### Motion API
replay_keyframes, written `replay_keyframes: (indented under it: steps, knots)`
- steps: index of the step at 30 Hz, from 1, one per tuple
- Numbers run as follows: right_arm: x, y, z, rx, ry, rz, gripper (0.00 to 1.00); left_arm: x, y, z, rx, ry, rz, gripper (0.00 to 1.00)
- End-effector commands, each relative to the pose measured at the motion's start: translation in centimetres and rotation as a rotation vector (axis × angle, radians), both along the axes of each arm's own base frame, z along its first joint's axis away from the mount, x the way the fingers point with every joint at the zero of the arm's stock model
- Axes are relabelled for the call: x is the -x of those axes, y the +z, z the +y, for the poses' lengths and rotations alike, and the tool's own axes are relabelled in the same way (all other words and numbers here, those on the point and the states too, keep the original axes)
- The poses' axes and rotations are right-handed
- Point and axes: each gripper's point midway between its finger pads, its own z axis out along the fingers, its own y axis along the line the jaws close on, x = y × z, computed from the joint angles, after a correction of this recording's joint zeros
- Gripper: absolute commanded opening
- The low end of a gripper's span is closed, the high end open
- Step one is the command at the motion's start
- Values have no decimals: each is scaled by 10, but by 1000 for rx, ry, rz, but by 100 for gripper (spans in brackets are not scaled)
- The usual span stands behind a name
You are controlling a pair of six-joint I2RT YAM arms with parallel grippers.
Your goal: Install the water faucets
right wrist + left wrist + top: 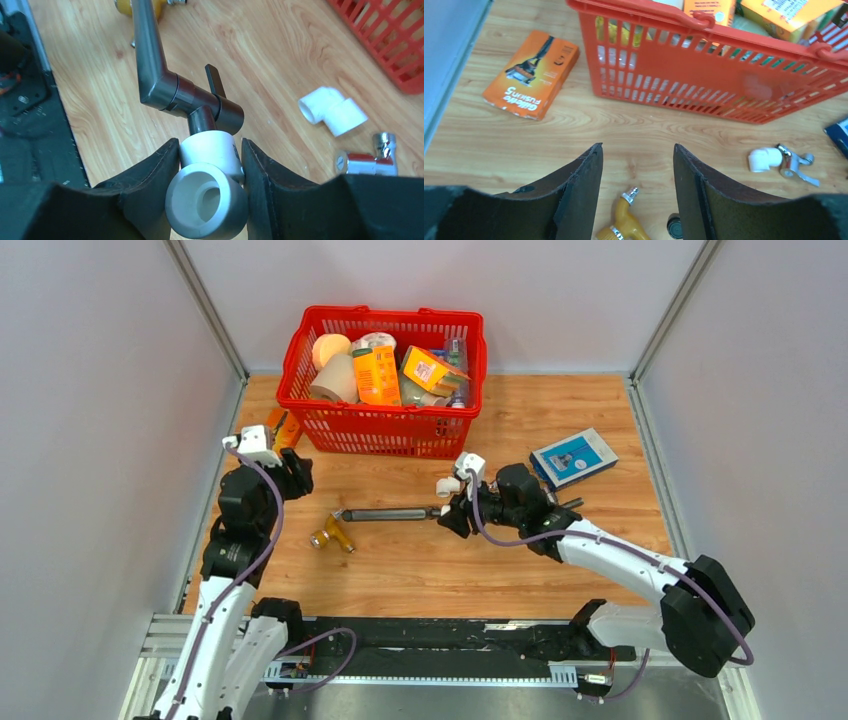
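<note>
The dark grey faucet (385, 513) is held above the wooden table with its spout pointing left. In the right wrist view the faucet (150, 60) has its short side arm seated in a white elbow fitting (210, 175). My right gripper (210, 145) is shut on that elbow; in the top view the right gripper (455, 515) sits at the faucet's right end. My left gripper (636, 147) is open and empty, held above the table near the basket's left corner (290, 475). The spout's tip (674, 226) shows just below its fingers.
A second white elbow (332, 110) and a chrome valve (367, 160) lie loose beside the right gripper. A yellow fitting (330, 533) lies left of the spout. A red basket (385, 425) of goods stands at the back, with an orange box (531, 72) and a blue box (573, 457) nearby.
</note>
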Motion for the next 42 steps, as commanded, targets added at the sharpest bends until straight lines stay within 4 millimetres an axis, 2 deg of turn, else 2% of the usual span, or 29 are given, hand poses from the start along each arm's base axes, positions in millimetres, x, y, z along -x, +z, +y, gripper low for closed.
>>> replay_keyframes:
  steps: [1, 5, 9, 14, 18, 22, 28, 38, 40, 41, 42]
  knots:
    - [-19, 14, 3, -73, -52, -205, 0, 10, 16, 22, -10, 112, -60, 61]
    - [-17, -16, -12, -18, -111, -167, 0, 19, 23, 37, -79, 165, -86, 63]
    - [-11, -40, -21, 28, -148, -82, 1, 23, 16, 45, -97, 205, -103, 68]
    - [-4, -76, -31, 119, -202, 71, 8, 27, 18, 49, -108, 223, -107, 70]
    - [2, -86, -35, 149, -224, 145, 16, 30, 19, 50, -109, 222, -114, 71]
    - [2, -84, -48, 149, -309, 161, 30, 31, 21, 50, -108, 221, -123, 71]
    - [4, -69, -64, 94, -398, 151, 51, 34, 25, 48, -104, 213, -145, 73]
    - [9, -30, -78, -52, -452, 61, 67, 37, 29, 48, -93, 210, -163, 74]
    - [4, -21, -87, -79, -510, 33, 73, 37, 29, 47, -92, 204, -168, 74]
    - [3, -15, -90, -102, -532, 22, 80, 37, 29, 47, -92, 204, -166, 74]
    - [2, -10, -93, -122, -552, 13, 100, 37, 28, 46, -90, 203, -162, 74]
